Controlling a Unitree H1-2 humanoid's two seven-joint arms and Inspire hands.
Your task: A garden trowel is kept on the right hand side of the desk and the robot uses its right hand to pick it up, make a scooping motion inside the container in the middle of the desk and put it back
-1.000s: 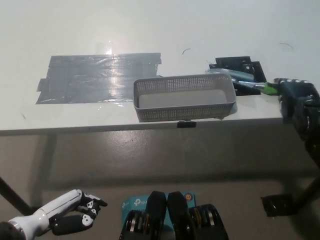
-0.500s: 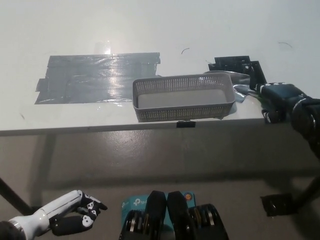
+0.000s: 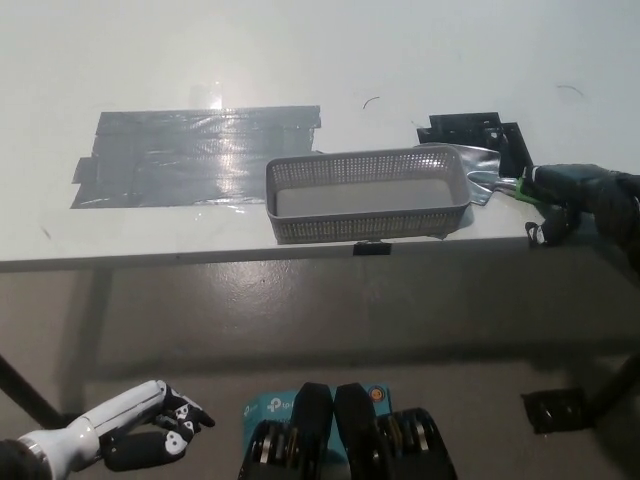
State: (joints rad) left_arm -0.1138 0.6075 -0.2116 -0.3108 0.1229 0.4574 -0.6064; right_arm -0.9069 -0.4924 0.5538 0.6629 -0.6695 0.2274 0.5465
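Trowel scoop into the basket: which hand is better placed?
Right. The black right hand holds the trowel, its blade beside the basket; the white left hand rests low, off the desk.

The only print that can be read is a white "tp-link" logo on the teal box [image 3: 268, 408] lying on the floor at the bottom edge of the head view, its last letters partly hidden. A small orange round mark [image 3: 376, 393] on the same box is too small to read.
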